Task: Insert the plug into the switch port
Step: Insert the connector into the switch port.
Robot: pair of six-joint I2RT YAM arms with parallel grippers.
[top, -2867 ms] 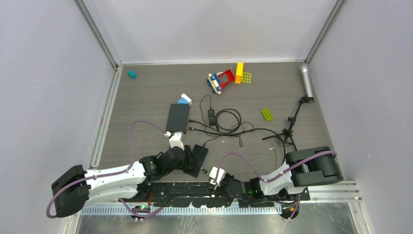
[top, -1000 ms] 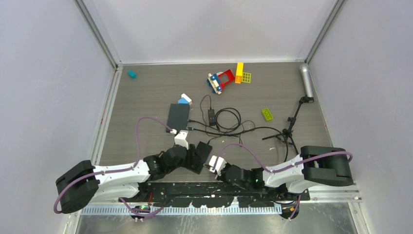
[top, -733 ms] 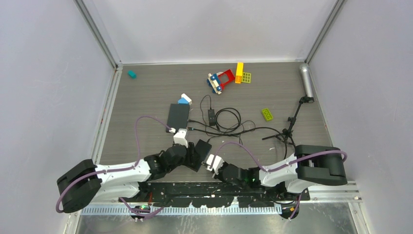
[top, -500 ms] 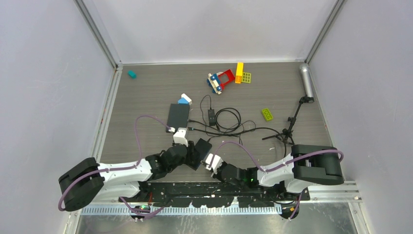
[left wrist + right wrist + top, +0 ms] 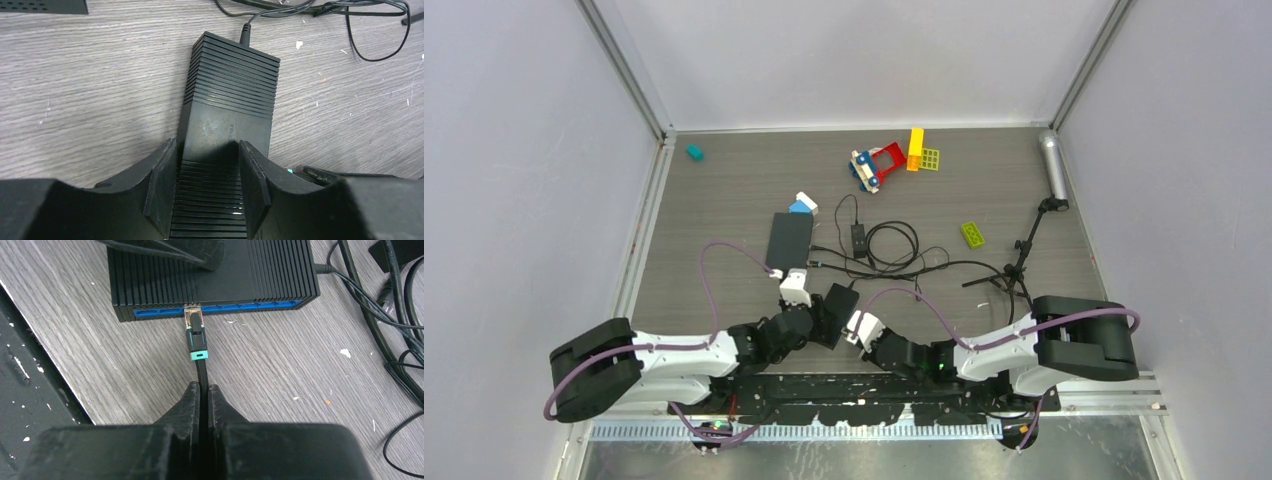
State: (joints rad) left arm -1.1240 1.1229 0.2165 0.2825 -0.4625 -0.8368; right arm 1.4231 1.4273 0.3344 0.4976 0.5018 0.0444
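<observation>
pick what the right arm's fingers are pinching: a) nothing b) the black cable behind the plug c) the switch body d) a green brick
b, the right fingers are closed on the cable just behind the teal-collared plug, which points at the switch.

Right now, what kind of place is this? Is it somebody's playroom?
Probably a robot test booth in a lab, not a playroom: two black-and-white robot arms bolted to a grey wood-grain table, plain grey walls around, and a black ribbed network switch with tangled black cables.
</observation>
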